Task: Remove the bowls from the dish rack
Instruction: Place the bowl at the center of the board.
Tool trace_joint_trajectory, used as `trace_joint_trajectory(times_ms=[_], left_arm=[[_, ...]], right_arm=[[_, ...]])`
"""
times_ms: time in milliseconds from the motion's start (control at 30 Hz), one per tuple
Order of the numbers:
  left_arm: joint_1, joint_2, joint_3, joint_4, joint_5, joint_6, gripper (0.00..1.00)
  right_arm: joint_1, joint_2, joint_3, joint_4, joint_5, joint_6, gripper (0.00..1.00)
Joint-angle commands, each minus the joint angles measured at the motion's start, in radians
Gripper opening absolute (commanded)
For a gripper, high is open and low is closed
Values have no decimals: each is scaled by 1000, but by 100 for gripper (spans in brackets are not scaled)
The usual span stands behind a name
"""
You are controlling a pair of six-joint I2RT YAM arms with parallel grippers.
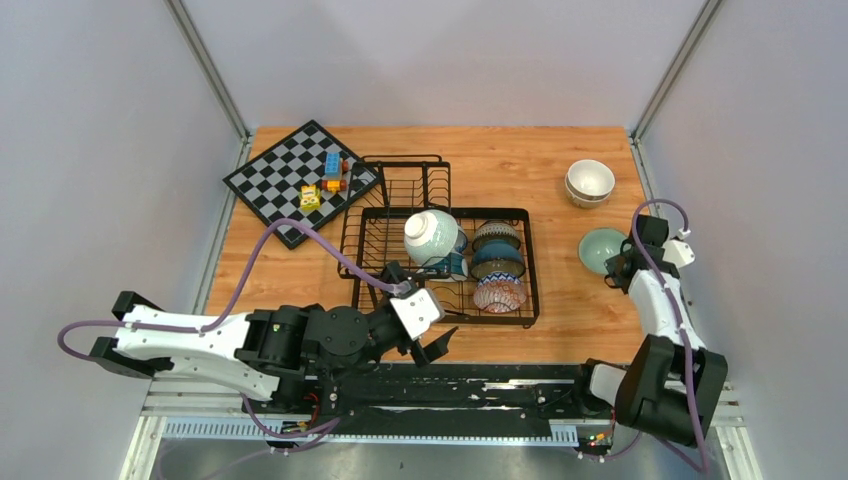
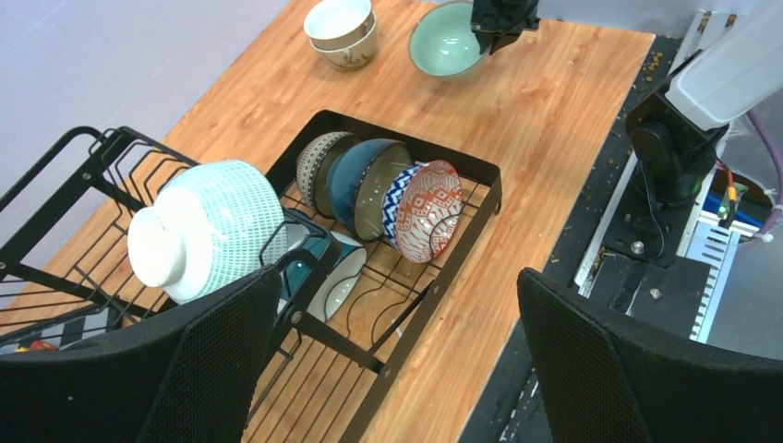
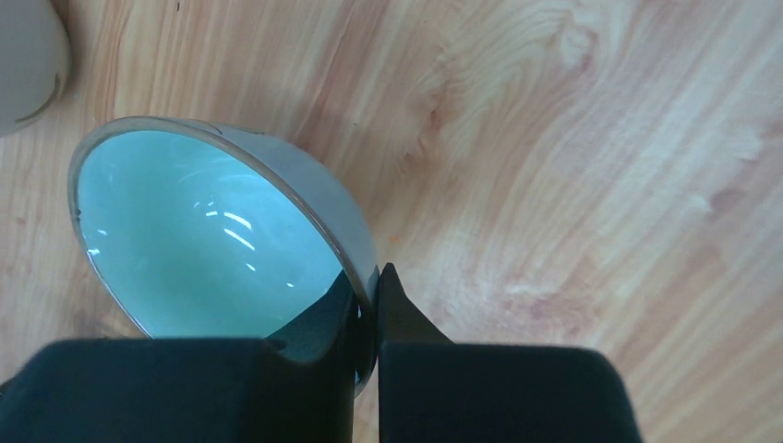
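- The dish rack, made of black wire, stands in the middle of the table. Its taller section is on the left side.
- Inside it, on the left, a big white and green bowl lies tipped on its side. It lies over a teal bowl.
- On the right side of the rack three bowls stand on edge in a row, touching each other. They are a grey patterned bowl, a dark blue bowl and a red patterned bowl, which is nearest the front.
- Outside the rack, to its right, a mint green bowl is tilted over the wood. The right gripper pinches its rim, one finger inside and one outside.
- Two cream bowls are stacked upright near the far right corner, close to the mint one but apart from it.
- The left gripper hangs at the front edge of the rack. Its jaws are spread wide, with nothing between them.
- The table is orange-brown wood with a clear grain.
- A chessboard lies turned diagonally at the far left, just beside the rack's taller section. Small coloured toy blocks are on it.
- Plain pale grey walls close three sides, with slim metal posts at the two far corners.
- A black rail along the near edge carries both arm bases.
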Motion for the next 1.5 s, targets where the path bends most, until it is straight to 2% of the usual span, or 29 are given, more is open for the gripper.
trace_joint_trajectory(times_ms=[0, 433, 733, 767, 933, 1233, 1467], left_arm=[[-3, -27, -33, 28, -12, 0, 100], [-4, -94, -92, 113, -36, -38, 100], [-4, -50, -80, 111, -23, -36, 100], [-4, -44, -77, 111, -22, -34, 100], [-4, -25, -73, 114, -18, -32, 100], [-4, -22, -62, 106, -18, -34, 100], [-4, 3, -26, 117, -11, -2, 100]], right_arm=[[-60, 56, -38, 250, -148, 113, 0], [-73, 183, 28, 237, -157, 116, 0], [-73, 192, 0, 233, -147, 117, 0], [-72, 195, -2, 233, -147, 116, 2], [-73, 220, 0, 225, -169, 108, 25], [-72, 202, 18, 187, -173, 97, 41], [-62, 116, 139, 53, -167, 83, 57]])
